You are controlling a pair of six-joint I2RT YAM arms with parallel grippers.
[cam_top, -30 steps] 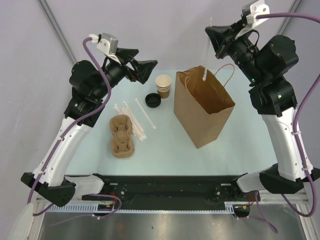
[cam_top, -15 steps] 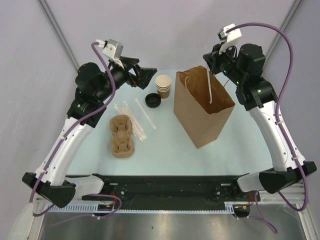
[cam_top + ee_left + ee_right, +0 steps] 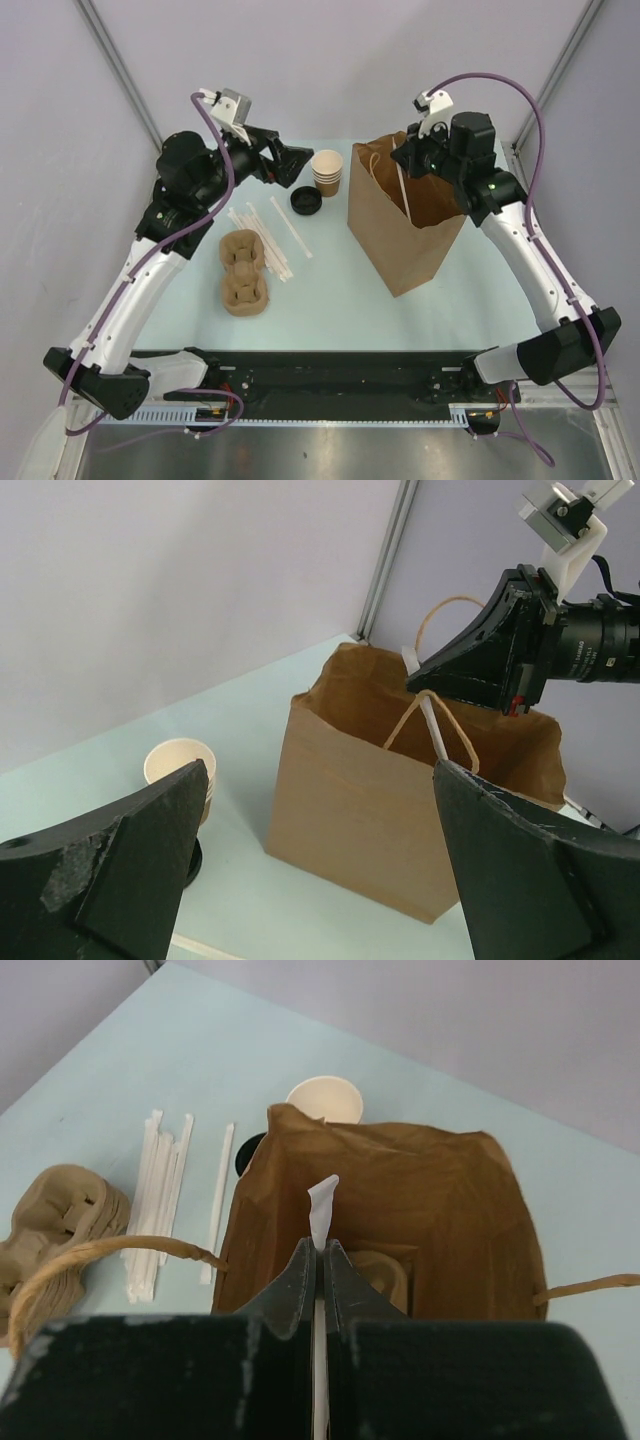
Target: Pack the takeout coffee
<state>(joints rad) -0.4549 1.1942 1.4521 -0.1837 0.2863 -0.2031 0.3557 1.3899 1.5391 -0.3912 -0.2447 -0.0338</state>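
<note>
Clenched on a wrapped straw (image 3: 321, 1210) that hangs upright with its lower end inside the open paper bag (image 3: 400, 250), the right gripper (image 3: 318, 1252) sits straight above the bag's mouth, while the left gripper (image 3: 318, 870) is spread and empty (no lidded coffee cup shows, perhaps hidden in the bag).

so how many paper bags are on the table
1: the brown paper bag stands open right of the stack of lidless cups, the right gripper holding a straw over its mouth.

no legible txt, labels or nos. anywhere, bag (image 3: 400, 225) & cups (image 3: 326, 171) plain
</note>
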